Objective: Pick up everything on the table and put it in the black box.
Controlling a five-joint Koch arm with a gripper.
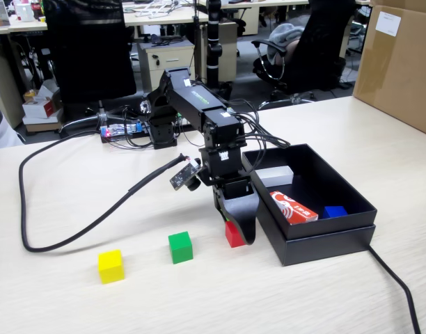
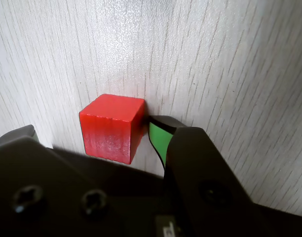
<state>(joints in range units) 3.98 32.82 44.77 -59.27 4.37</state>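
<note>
The red cube (image 1: 232, 237) sits on the beige table (image 1: 53, 306), just left of the black box (image 1: 317, 242). My gripper (image 1: 239, 224) is lowered over it and open. In the wrist view the red cube (image 2: 111, 129) lies between the jaws of the gripper (image 2: 94, 126), right beside the green-padded right finger (image 2: 158, 138). The left finger (image 2: 20, 134) stands well apart from it. The green cube (image 1: 179, 247) and the yellow cube (image 1: 111, 266) sit to the left, on the table's front part.
The black box holds a red-and-white packet (image 1: 294, 207), a blue block (image 1: 335, 211) and a white block (image 1: 275, 175). A brown carton (image 1: 401, 62) stands at the back right. Black cables (image 1: 60, 233) run across the table at left and front right.
</note>
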